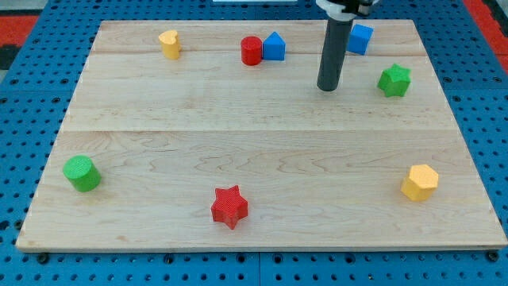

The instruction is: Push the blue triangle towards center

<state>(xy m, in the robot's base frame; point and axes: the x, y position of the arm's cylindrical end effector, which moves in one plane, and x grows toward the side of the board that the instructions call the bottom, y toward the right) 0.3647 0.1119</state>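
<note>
The blue triangle [274, 46] sits near the view's top edge of the wooden board, touching a red cylinder [252, 50] on its left. My tip [328, 87] rests on the board to the right of and a little below the blue triangle, apart from it. A blue cube [360, 38] lies at the view's top just right of the rod, partly behind it.
A green star [394, 80] lies right of my tip. A yellow heart-shaped block [169, 44] is at top left, a green cylinder [82, 173] at lower left, a red star [229, 206] at bottom centre, a yellow hexagon [420, 182] at lower right.
</note>
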